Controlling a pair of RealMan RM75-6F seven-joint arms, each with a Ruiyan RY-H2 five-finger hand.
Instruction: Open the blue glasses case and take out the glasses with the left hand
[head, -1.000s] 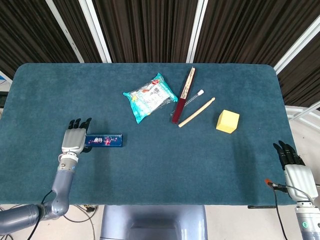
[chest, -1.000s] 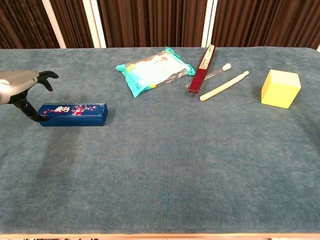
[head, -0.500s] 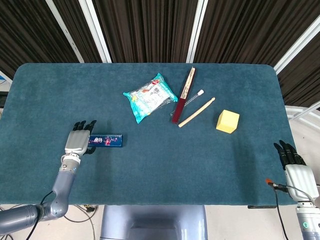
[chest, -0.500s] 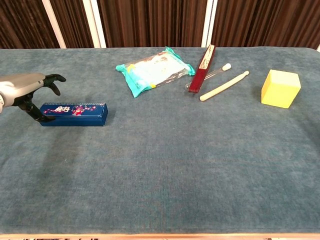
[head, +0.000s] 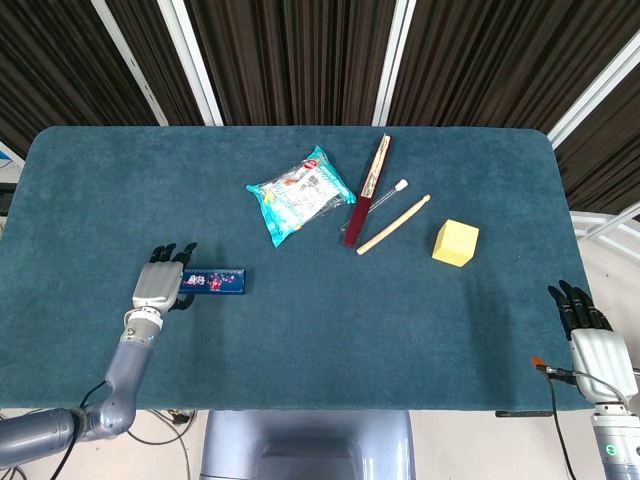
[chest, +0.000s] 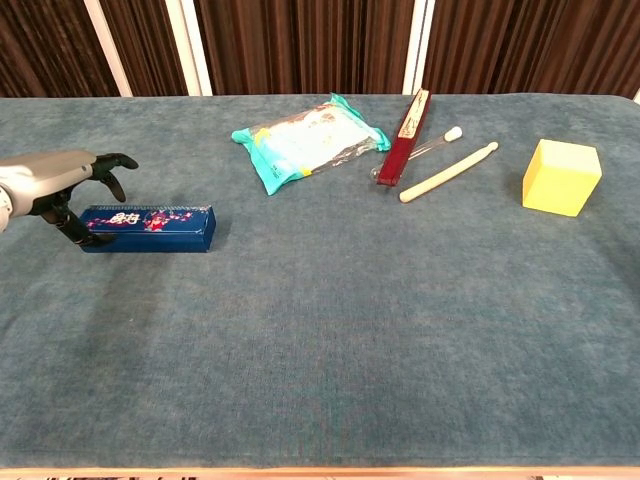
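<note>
A lab test bench: felt-covered table (head: 400, 330) (teal), dark curtain (head: 290, 50) backdrop.

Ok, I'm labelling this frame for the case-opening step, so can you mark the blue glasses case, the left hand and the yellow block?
blue glasses case (chest: 155, 228), chest view, middle of its front side.
left hand (head: 157, 286), head view, back of the hand.
yellow block (chest: 561, 177), chest view, its front face.

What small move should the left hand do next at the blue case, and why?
Probably close the fingers on the case's near end. The left hand is down around the left end of the blue glasses case, fingers spread, and the case lies flat with its lid shut.
</note>
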